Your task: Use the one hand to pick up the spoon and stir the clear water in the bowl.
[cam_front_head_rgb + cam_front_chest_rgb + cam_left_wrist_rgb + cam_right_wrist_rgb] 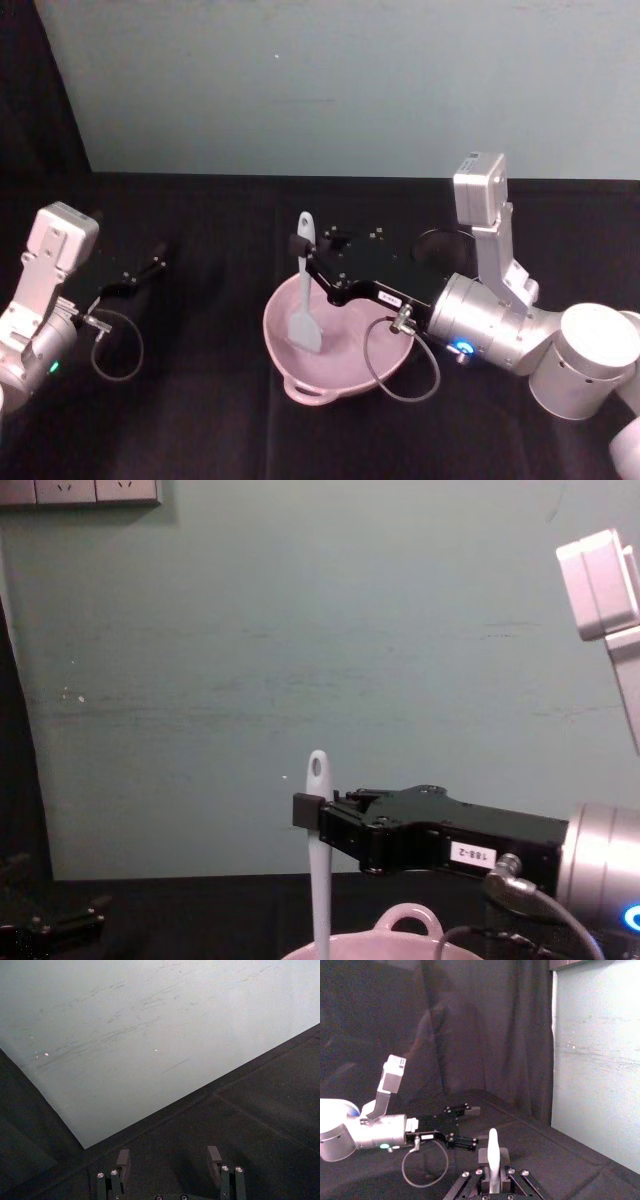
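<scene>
1. Spoon (304, 290) stands upright in the middle of the head view, flat end down in the pink bowl (335, 375).
2. The right gripper (303, 246) has its jaws clamped on the handle, near the top.
3. I think small, slow circles will stir best.
4. The bowl's rim is close all round, so wide swings could bump it.
5. The left gripper (169, 1162) rests at the frame's left, jaws apart, well away, with bare black counter (200, 420) between.

A small white label (472, 855) reads "188-2". It sits on the black body of the right claw (314, 813), in the lower right of the chest view. In the head view the same label is too small to read.
</scene>
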